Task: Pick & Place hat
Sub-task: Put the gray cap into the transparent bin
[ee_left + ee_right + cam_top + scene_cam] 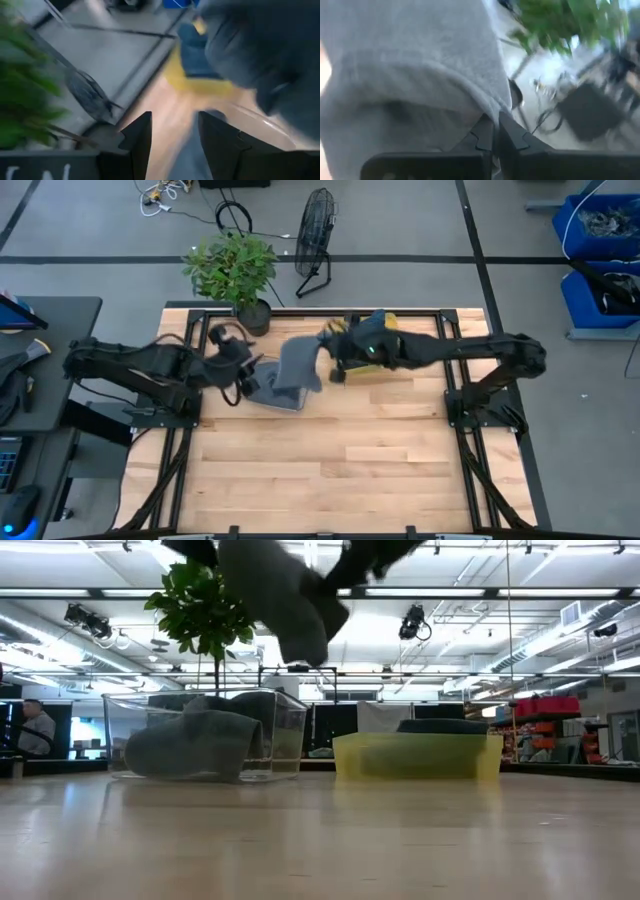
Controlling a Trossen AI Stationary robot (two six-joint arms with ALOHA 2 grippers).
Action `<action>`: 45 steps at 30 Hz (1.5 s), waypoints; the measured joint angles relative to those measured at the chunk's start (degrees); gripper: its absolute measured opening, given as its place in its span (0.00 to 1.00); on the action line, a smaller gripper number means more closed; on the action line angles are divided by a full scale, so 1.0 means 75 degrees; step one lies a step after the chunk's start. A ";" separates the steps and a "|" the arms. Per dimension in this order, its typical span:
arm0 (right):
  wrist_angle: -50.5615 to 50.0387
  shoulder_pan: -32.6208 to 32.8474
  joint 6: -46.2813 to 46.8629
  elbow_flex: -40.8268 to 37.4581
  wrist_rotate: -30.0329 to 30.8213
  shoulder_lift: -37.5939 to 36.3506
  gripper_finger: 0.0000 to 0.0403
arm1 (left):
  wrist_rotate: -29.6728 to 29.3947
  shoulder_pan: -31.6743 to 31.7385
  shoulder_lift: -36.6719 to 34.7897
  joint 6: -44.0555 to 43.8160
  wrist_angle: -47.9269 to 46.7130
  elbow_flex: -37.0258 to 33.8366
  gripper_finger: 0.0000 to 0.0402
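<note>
A grey knit hat (298,365) hangs lifted above the clear container (272,394); the low view shows this hat (285,600) high over the table. My right gripper (333,356) is shut on it, reaching in from the right. More grey hats (195,740) lie in the clear container (290,730), one draped over its wall. My left gripper (246,372) is open beside the container's left side, holding nothing; its wrist view shows the open gripper (172,135). A yellow bin (380,348) holds dark and blue hats. My right gripper (495,131) pinches the grey hat by a folded edge (492,107) between its two fingers. The fingers come roughly level from the table's right. The hat is lifted clear and hangs slack below and beside the fingers (298,375).
A potted plant (235,272) stands at the table's far left corner. The yellow bin (415,755) sits at the far right of the clear container. A fan (315,235) stands on the floor beyond the table. The near half of the wooden table (330,470) is open.
</note>
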 joint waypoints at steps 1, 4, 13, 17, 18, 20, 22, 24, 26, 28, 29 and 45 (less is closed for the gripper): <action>0.0153 -0.0206 0.0261 0.0000 -0.0189 0.0151 0.03 | -0.0151 0.0003 0.0000 0.0157 -0.0136 0.0230 0.41; 0.1080 -0.0610 0.0405 0.0000 -0.1209 0.0789 0.03 | -0.0387 0.0009 0.0000 0.0682 -0.0255 0.0738 0.41; 0.2345 -0.0875 0.1882 -0.0003 -0.2611 0.2386 0.03 | -0.0403 0.0010 0.0007 0.0371 -0.0985 0.0886 0.41; 0.1674 -0.0872 0.2730 -0.0003 -0.2636 0.2433 0.03 | -0.0379 0.0058 0.0019 -0.0125 -0.1136 0.0402 0.41; 0.1498 -0.0887 0.2845 -0.0003 -0.2633 0.2439 0.03 | -0.0377 0.0058 0.0017 -0.0260 -0.1140 0.0246 0.41; 0.1270 -0.0897 0.2993 -0.0003 -0.2615 0.2440 0.03 | -0.0367 0.0058 0.0017 -0.0542 -0.1130 -0.0106 0.41; 0.1248 -0.0895 0.2995 -0.0003 -0.2607 0.2441 0.03 | -0.0358 0.0058 0.0017 -0.0798 -0.0972 -0.0483 0.41; 0.1279 -0.0887 0.2977 -0.0003 -0.2608 0.2404 0.03 | -0.0355 0.0058 0.0020 -0.0980 -0.0693 -0.0793 0.41; 0.1398 -0.0881 0.2959 0.0001 -0.2633 0.2283 0.03 | -0.0354 0.0043 0.0020 -0.1014 -0.0505 -0.0906 0.41; 0.1139 -0.0884 0.2955 0.0239 -0.2723 0.2153 0.03 | -0.0370 0.0012 0.0020 -0.0991 -0.0370 -0.0883 0.41; 0.0898 -0.0887 0.2968 0.0429 -0.2778 0.2124 0.03 | -0.0378 -0.0006 0.0020 -0.0924 -0.0241 -0.0853 0.41; -0.0406 -0.0791 0.3152 0.1093 -0.2806 0.2771 0.03 | -0.0380 0.0384 0.0019 -0.0556 0.0283 -0.1048 0.41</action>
